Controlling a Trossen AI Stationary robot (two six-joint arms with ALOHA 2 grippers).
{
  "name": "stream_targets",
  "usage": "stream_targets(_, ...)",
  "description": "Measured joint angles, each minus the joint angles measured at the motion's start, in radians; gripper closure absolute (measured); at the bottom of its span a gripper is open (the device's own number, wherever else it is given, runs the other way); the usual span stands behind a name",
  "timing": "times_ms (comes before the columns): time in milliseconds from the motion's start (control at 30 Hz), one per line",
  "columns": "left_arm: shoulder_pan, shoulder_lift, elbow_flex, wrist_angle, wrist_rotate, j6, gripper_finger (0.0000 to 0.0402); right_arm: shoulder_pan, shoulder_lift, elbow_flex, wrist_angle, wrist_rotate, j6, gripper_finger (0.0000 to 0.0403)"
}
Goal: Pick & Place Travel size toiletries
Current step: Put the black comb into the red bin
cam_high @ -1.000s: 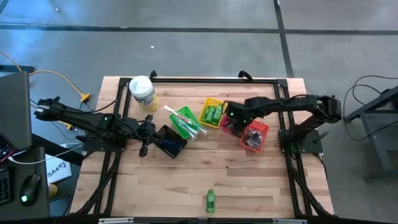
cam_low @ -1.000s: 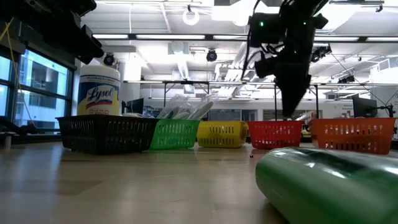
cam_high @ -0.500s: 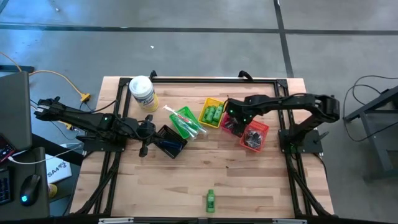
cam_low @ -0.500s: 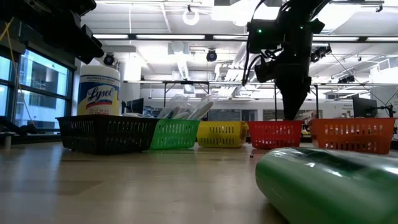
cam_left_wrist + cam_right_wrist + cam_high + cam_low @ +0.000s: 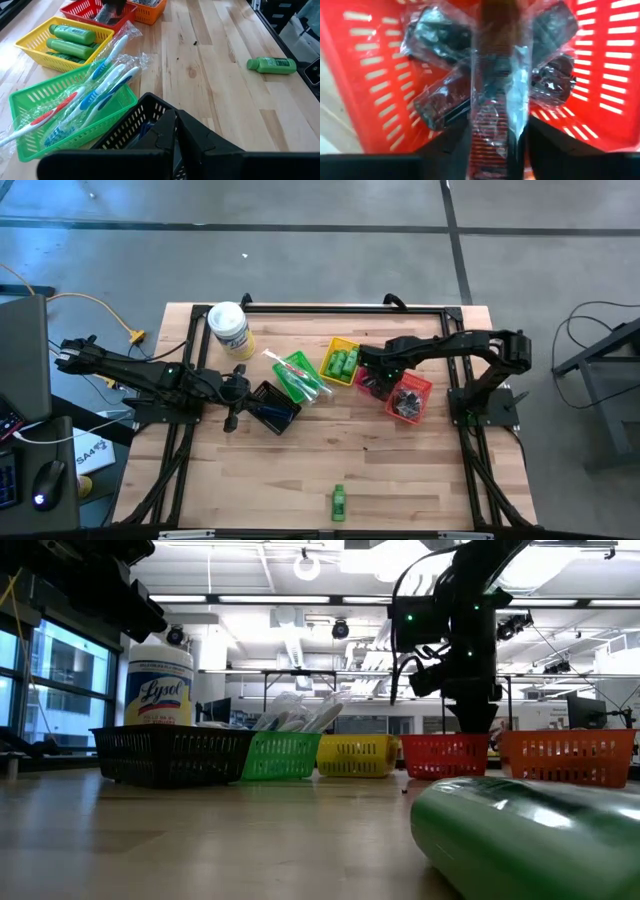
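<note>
My right gripper (image 5: 372,378) hangs over the red basket (image 5: 366,387), shut on a clear-wrapped black comb (image 5: 495,95). Other wrapped combs (image 5: 440,35) lie in that basket below it. In the low view this gripper (image 5: 470,725) dips behind the red basket's rim (image 5: 443,756). My left gripper (image 5: 240,395) is shut and empty over the black basket (image 5: 272,408). A green mini bottle (image 5: 339,502) lies on its side near the table's near edge. Wrapped toothbrushes (image 5: 95,90) lie in the green basket (image 5: 298,375), and green bottles (image 5: 72,42) lie in the yellow basket (image 5: 342,362). My right gripper pinches the wrapped comb (image 5: 492,135) between its two fingers, which come from above and point down into the red basket. The comb runs on past the fingertips, along the fingers. Whether its lower end rests on the combs below, I cannot tell.
An orange basket (image 5: 408,398) with dark mesh bundles stands right of the red one. A white-lidded tub with a yellow label (image 5: 229,328) stands at the far left. The five baskets form a row across the table's middle; bare wood (image 5: 400,470) lies toward the near edge.
My right gripper has gone down with the wrapped comb, toward the red basket, and now reaches behind its rim. My left arm has kept still.
</note>
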Motion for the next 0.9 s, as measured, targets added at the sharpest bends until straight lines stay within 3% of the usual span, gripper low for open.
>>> stream_targets(100, 0.000, 0.000, 0.000, 0.000, 0.000, 0.000, 0.0384, -0.001, 0.000, 0.000, 0.004, 0.000, 0.018, 0.0283)
stream_targets(300, 0.000, 0.000, 0.000, 0.000, 0.000, 0.000, 0.0384, -0.008, 0.000, 0.008, 0.020, -0.001, 0.079, 0.0283)
stream_targets(533, 0.000, 0.000, 0.000, 0.000, 0.000, 0.000, 0.0384, -0.029, -0.001, 0.111, 0.000, 0.041, 0.183, 0.0283)
stream_targets(900, 0.000, 0.000, 0.000, -0.002, 0.000, -0.001, 0.0384, -0.040, 0.005, 0.127, -0.012, -0.030, 0.357, 0.0283)
